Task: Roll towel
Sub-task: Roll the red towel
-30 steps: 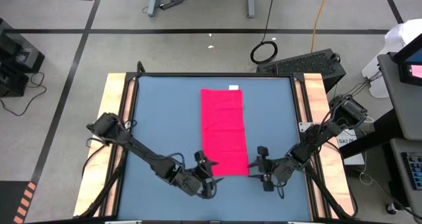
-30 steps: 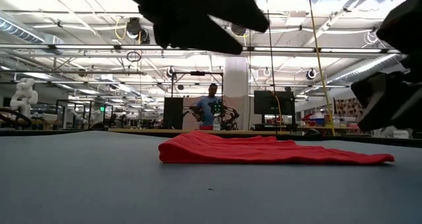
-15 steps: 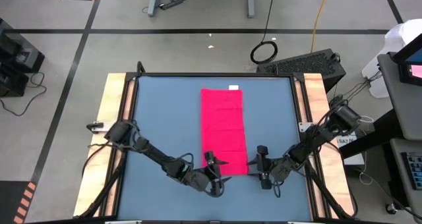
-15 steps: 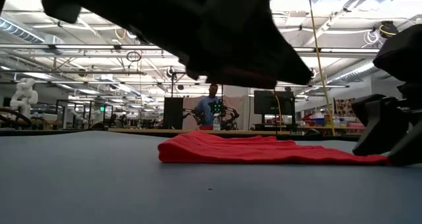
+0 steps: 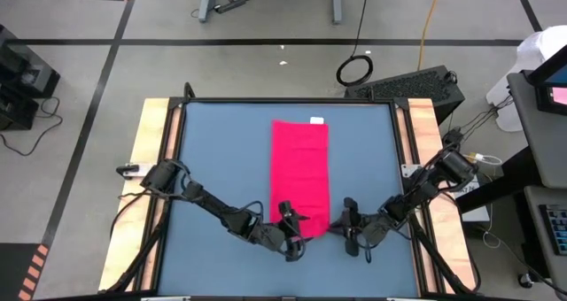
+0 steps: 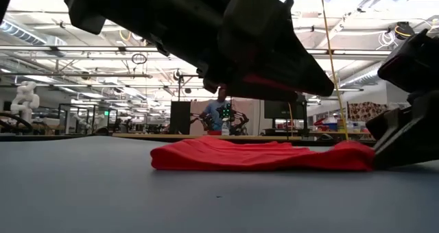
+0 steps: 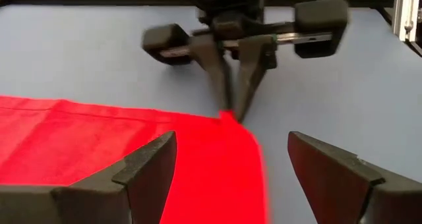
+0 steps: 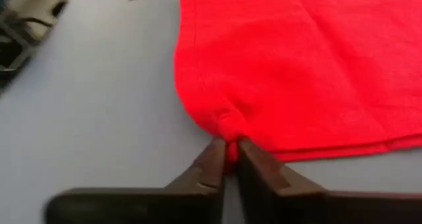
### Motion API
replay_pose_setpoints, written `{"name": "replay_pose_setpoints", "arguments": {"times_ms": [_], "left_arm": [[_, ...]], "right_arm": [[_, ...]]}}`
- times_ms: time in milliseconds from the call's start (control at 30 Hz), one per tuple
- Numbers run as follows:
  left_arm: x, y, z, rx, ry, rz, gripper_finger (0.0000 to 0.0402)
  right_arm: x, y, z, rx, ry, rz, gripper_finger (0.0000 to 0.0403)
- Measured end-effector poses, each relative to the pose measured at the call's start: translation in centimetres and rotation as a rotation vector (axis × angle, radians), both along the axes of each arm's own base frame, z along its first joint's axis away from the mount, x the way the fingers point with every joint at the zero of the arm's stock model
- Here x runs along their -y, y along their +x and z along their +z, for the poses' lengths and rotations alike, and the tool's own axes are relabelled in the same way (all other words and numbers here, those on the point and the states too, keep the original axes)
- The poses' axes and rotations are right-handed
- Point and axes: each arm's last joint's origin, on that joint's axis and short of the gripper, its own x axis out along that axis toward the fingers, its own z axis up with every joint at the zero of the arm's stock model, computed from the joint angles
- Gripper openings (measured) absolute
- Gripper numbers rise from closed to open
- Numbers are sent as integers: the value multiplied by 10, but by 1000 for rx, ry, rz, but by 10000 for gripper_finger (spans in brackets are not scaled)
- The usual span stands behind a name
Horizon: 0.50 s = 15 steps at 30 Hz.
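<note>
The towel [image 6: 260, 155] lies low across the middle of the frame on the grey-blue desk [image 6: 103, 192], flat with soft folds. At its right end the cloth rises in a small bump, touching the dark right pincer [image 6: 401, 140] at the right edge of the frame. A big dark arm [image 6: 199, 34] fills the upper part, above the towel. Far behind, at the centre, a person [image 6: 221, 113] stands in the hall.
</note>
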Motion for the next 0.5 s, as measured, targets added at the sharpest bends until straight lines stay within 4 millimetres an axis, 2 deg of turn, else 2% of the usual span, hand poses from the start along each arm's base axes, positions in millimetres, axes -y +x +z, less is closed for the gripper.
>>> {"name": "replay_pose_setpoints", "arguments": {"times_ms": [67,200,500], "left_arm": [[0,0,0,2,-1,0,294],[1,0,-1,7,-9,1,294],[5,7,-28,64,7,-10,294]], "right_arm": [[-2,2,2,7,26,5,9],[-4,5,4,19,88,-34,13],[-7,9,14,101,212,-64,3]]}}
